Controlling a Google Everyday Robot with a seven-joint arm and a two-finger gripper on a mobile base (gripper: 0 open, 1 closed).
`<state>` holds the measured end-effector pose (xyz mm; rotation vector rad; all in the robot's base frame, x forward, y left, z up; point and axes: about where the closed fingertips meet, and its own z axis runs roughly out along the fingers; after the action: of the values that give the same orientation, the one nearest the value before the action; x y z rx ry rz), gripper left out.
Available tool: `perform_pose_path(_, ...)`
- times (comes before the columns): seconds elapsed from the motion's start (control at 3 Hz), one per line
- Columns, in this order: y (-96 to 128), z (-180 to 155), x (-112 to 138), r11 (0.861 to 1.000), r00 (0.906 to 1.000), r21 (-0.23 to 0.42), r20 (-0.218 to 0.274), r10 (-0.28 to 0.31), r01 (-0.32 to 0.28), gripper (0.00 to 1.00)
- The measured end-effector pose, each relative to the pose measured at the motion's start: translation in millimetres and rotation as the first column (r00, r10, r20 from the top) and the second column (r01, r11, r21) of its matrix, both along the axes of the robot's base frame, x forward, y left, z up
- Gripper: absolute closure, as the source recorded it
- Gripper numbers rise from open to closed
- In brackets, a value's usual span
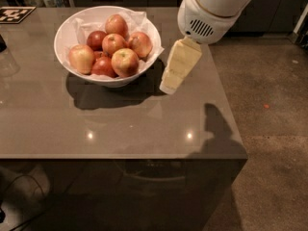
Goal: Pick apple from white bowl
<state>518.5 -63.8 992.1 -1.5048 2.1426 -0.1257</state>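
Round red apple with yellow-orange blush (125, 61) lies in the glossy white paper-lined bowl (108, 80), partly covering darker apples (102, 66); the cream gripper (168, 86) hangs just beside the bowl, empty, and we cannot tell how far it is open.

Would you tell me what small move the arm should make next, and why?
Probably shift the gripper left, above the rim, toward the apple: it hangs just right of the white bowl, and the apple sits at the bowl's near side.
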Motion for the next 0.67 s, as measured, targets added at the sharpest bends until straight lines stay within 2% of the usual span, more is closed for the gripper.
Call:
perform_pose_path(0.33, 5.7, 0.4, -8.8, 1.0, 0.9998, 0.017, -0.007, 0.017, -0.017, 0.0)
perform_pose_path(0.67, 28.0, 5.3, -35.8, 0.996, 0.9979, 0.079, -0.038, 0.052, -0.049, 0.0)
